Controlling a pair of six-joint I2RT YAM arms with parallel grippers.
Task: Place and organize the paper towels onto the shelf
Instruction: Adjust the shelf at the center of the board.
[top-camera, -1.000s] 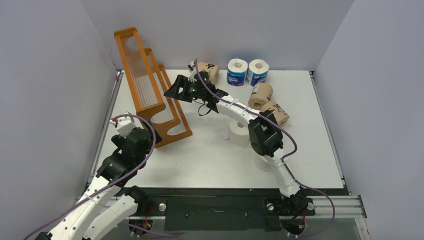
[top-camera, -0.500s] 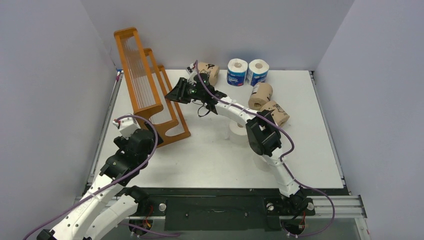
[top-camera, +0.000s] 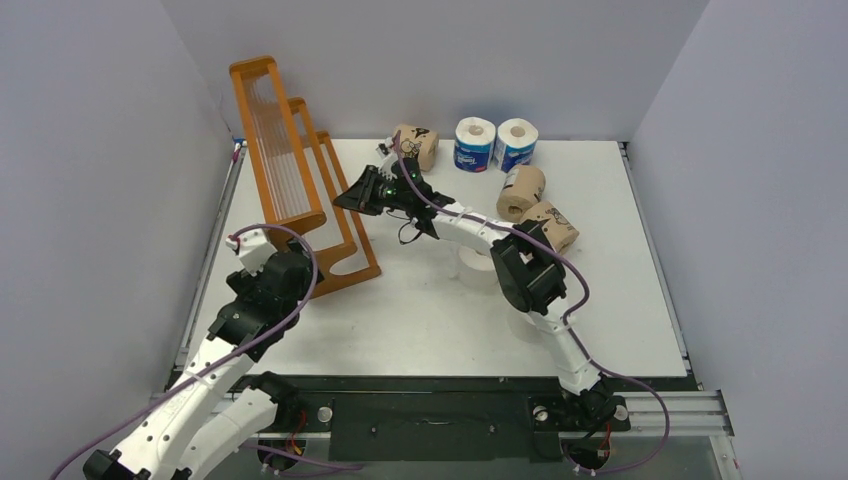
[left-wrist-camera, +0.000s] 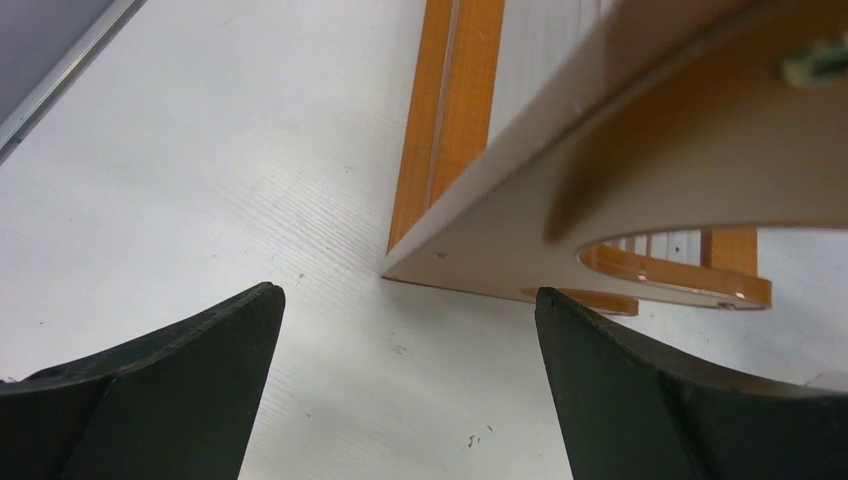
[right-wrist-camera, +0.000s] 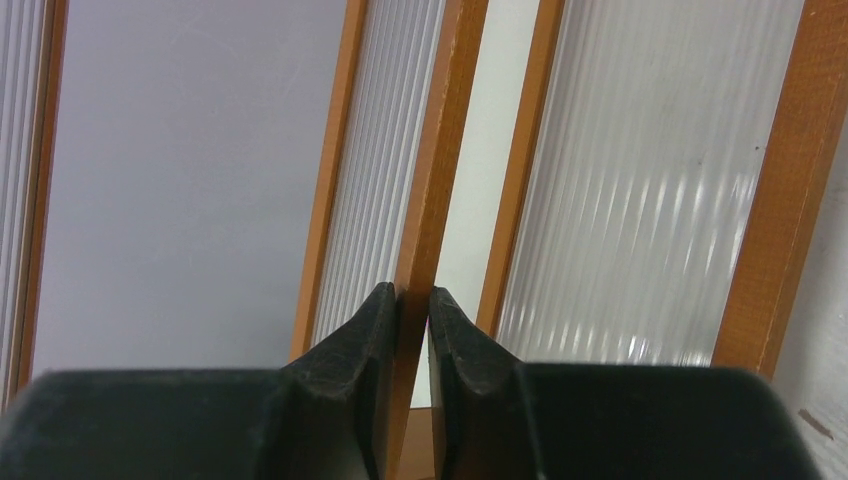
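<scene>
One shelf rail (right-wrist-camera: 440, 150) pinched by right jaws; left jaws spread; rolls' (top-camera: 474, 146) print illegible.

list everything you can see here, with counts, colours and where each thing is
shelf: one, orange-brown with clear slats, back left of the table
brown rolls: three, brown with black print, one at the back near the shelf, two right of centre
blue-and-white rolls: two, side by side at the back edge
white rolls: two in view, centre and nearer the front, partly hidden behind the right arm
table: one, white
left gripper: black, open, by the shelf's near end panel
right gripper: black, shut on a thin shelf rail
</scene>
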